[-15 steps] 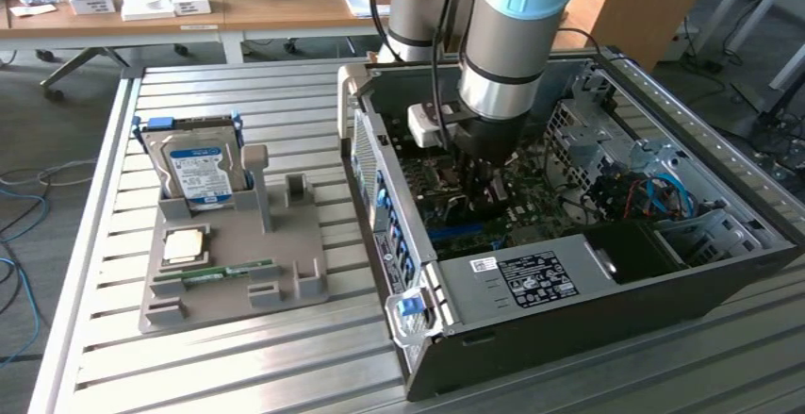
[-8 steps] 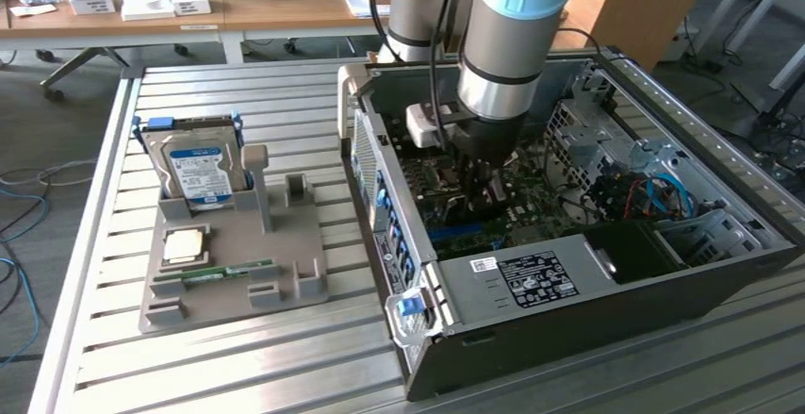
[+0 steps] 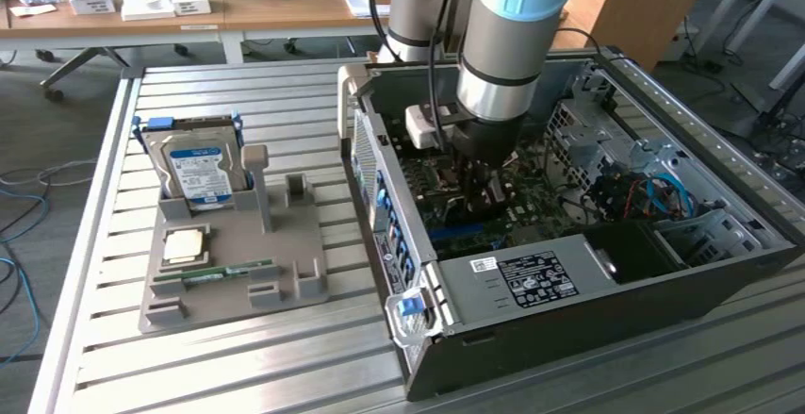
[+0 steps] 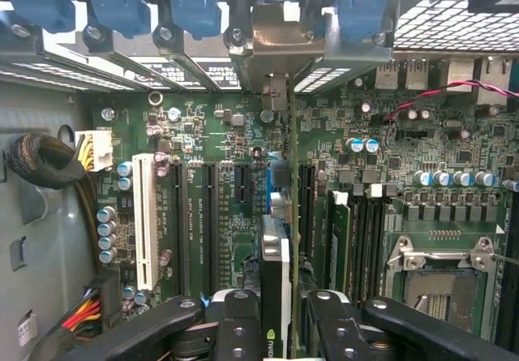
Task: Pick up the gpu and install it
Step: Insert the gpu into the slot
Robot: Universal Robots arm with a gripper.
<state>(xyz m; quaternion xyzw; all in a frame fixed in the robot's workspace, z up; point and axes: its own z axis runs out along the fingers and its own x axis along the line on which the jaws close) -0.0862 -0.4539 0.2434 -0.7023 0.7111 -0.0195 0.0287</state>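
Note:
My gripper is down inside the open computer case, over the green motherboard. It is shut on the gpu, which the wrist view shows edge-on between the two black fingers. The card stands upright, running away from the fingers towards the case's rear slots. Its silvery end bracket sits at the slot openings under the blue clips. A blue expansion slot lies right along the card's lower edge. I cannot tell whether the card is seated in it.
A white slot and black slots lie beside the card, with the empty CPU socket on its other side. At the exterior view's left, a grey holder carries a hard drive, a chip and a memory stick.

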